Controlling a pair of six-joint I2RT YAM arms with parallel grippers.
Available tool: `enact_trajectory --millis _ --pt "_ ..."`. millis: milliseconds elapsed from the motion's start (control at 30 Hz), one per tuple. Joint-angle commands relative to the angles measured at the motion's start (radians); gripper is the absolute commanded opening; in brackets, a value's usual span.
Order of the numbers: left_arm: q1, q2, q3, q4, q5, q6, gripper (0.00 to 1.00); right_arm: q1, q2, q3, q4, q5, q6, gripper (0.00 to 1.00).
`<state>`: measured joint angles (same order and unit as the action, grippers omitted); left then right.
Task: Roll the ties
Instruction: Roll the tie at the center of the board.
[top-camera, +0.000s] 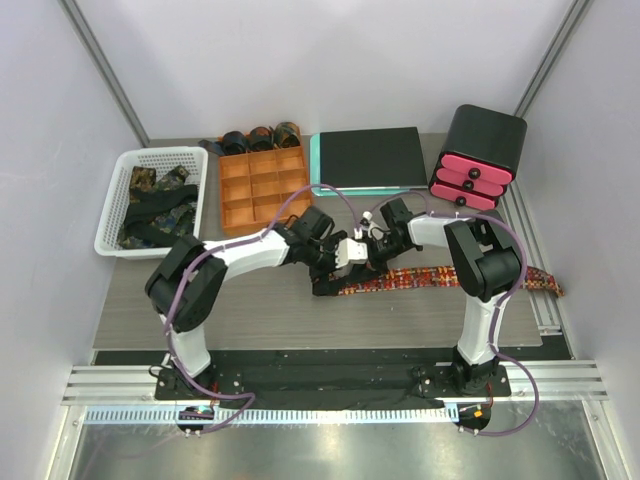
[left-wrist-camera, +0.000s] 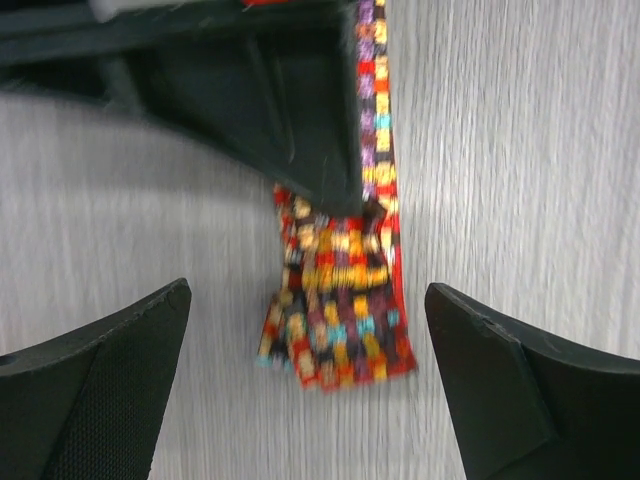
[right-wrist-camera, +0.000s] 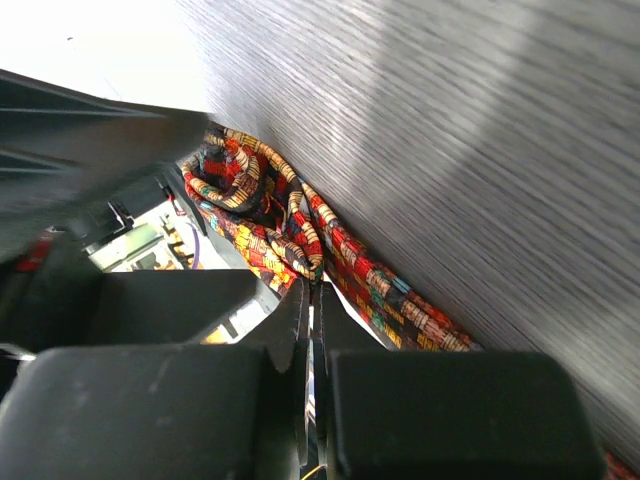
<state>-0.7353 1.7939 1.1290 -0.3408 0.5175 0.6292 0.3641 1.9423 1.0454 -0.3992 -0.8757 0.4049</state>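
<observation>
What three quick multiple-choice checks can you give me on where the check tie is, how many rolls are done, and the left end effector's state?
1. Where does the check tie lie?
A. in the orange tray
B. flat on the table, running from between the arms to the right
C. hanging off the table's near edge

2. How many dark rolls sit at the orange tray's far edge?
A. one
B. three
C. five

3. The left end effector is:
A. shut on the tie
B. shut on nothing
C. open

Answers:
1 B, the top view shows it stretched along the table.
2 B, three coils stand in a row there.
3 C, its fingers stand wide apart on either side of the tie's folded end.
</observation>
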Motion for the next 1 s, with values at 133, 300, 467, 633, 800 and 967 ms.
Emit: enact_trajectory --millis 133,300,467,633,800,967 --pt "-0.068 0.09 0.069 0.062 -0.043 0.02 1.0 -0.005 -0.022 0.027 -0.02 -0.011 -0.015 0.01" --pt "-0.081 0.123 0.095 0.022 -0.045 0.026 0.91 -0.008 -0.026 0.024 -0.01 -0.025 -0.002 0.01" --pt "-0.095 0.133 0.086 -0.003 -0.069 0.053 0.61 -0.011 -0.031 0.031 -0.006 -0.046 0.014 0.01" --pt "-0.095 0.139 0.081 -0.052 -0.116 0.095 0.33 -0.013 -0.043 0.038 -0.007 -0.065 0.037 0.01" --pt "-0.093 0.101 0.037 -0.075 -0.113 0.133 0.28 -0.014 -0.048 0.042 -0.007 -0.063 0.04 0.01" --pt "-0.084 0.075 0.017 -0.098 -0.105 0.148 0.37 -0.014 -0.034 0.024 -0.009 -0.019 -0.006 0.01"
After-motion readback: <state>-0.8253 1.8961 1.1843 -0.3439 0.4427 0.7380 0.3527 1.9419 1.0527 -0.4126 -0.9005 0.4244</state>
